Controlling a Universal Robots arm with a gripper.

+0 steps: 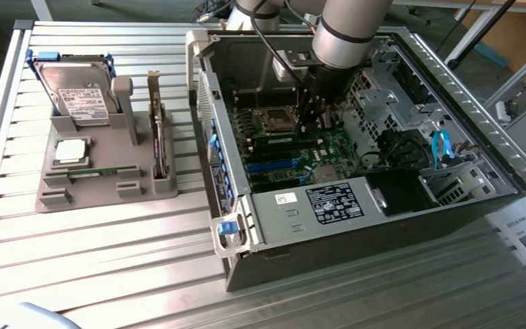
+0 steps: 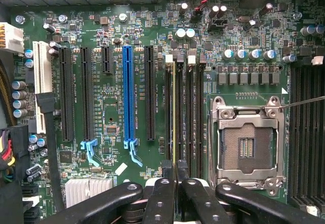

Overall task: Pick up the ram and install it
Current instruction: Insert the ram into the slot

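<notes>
In the wrist view I see the ram (image 2: pixel 174 112) edge-on as a thin yellow-green line. It runs straight out from between my fingertips, along one of the black memory slots (image 2: pixel 188 112) on the motherboard. My gripper (image 2: pixel 174 176) is shut on the ram's near end. I cannot tell whether the stick sits in the slot or hangs just above it. In the exterior view the gripper (image 1: pixel 316 116) reaches down inside the open computer case (image 1: pixel 244 226), over the green board beside the processor socket.
The open processor socket (image 2: pixel 246 145) lies close beside the memory slots, and a blue expansion slot (image 2: pixel 128 92) is on their other side. Outside the case, a grey holder (image 1: pixel 98 188) carries a hard drive (image 1: pixel 79 96), a silver processor (image 1: pixel 69 152) and an upright expansion card (image 1: pixel 159 144).
</notes>
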